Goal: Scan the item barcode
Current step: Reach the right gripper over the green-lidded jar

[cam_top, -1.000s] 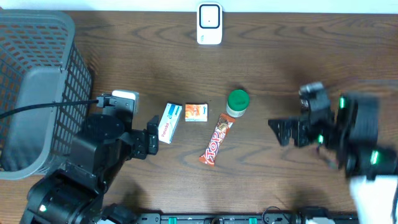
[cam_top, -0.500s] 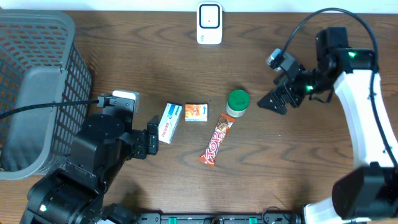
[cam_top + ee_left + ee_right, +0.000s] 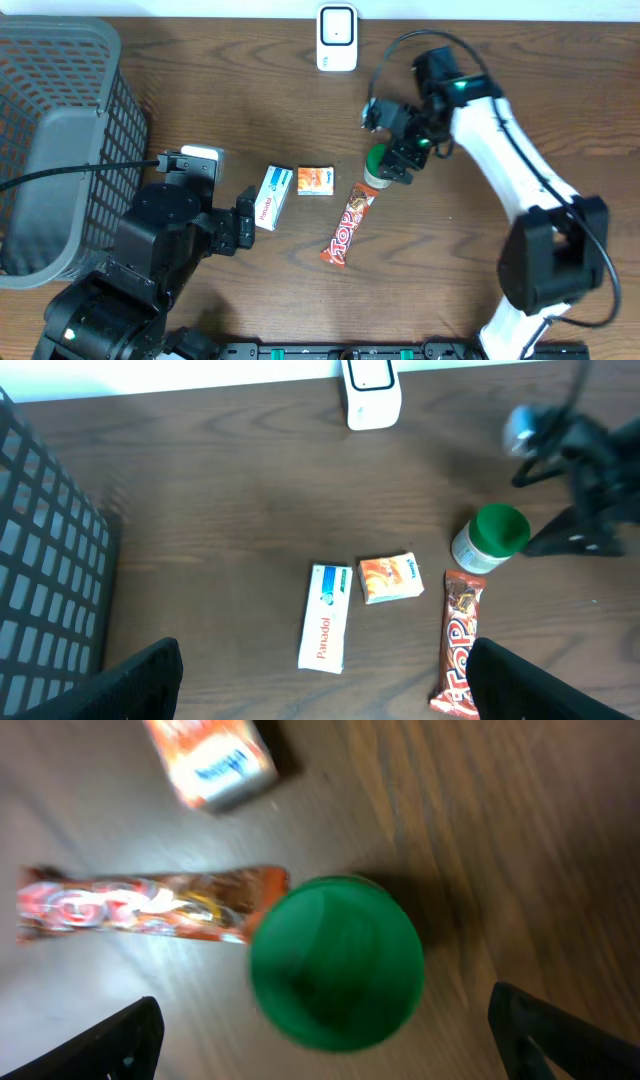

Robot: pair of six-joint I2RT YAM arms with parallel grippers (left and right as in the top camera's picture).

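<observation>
Presently the green-lidded jar point(image 3: 381, 163) stands upright on the worktop point(image 3: 480, 60), right at the top end of the red candy bar point(image 3: 347, 225). I take the jar for the item to be scanned. My right jaws hang directly above its lid, spread as wide as they go and holding nothing; in the right wrist view the lid sits between my two fingertips. The step in hand, as I judge it, is the approach to the pick, with the grasp not yet made.

Next I need to come straight down with one finger to each side of the lid, clear of the candy bar. Then I close gently on the round wall so the jar does not tip.

After that comes a carry to the white scanner point(image 3: 337, 38) at the far edge, well apart from the jar, with the barcode turned toward it. I cannot see that barcode from here. My left jaws, also wide and empty, sit near the white box point(image 3: 271, 196), beside the orange box point(image 3: 315, 180).
</observation>
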